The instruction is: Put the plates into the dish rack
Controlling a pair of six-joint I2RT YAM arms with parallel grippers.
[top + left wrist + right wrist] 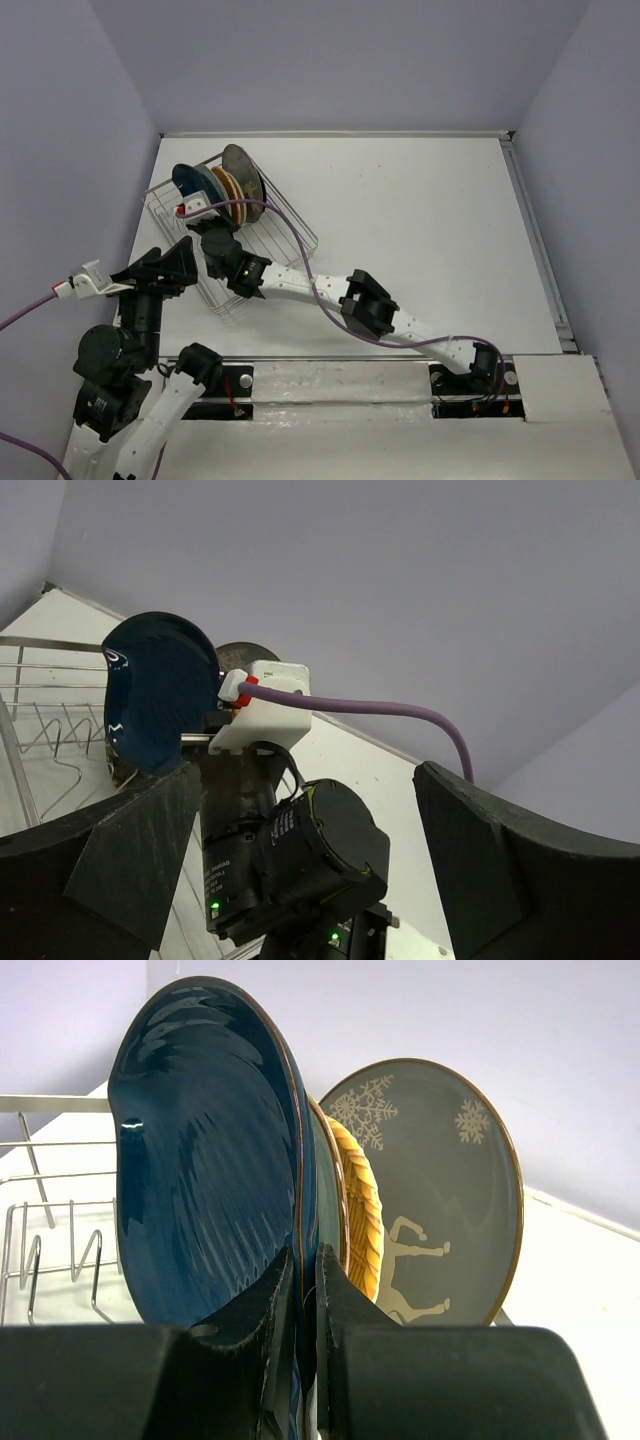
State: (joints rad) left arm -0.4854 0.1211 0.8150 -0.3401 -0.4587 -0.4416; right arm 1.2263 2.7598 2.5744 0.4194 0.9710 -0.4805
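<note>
Plates stand on edge in the dish rack [290,228], which sits at the far left of the worktop [420,220]. In a tight row are the dark blue plate [200,1160], a pale teal plate [325,1180] seen only as a sliver, an orange plate [362,1210] and the grey deer plate [440,1190]. The right hand [308,1270] pinches the lower rim of the dark blue plate. The left hand [172,262] hangs just beside the rack's near left side, fingers spread wide and holding nothing.
</note>
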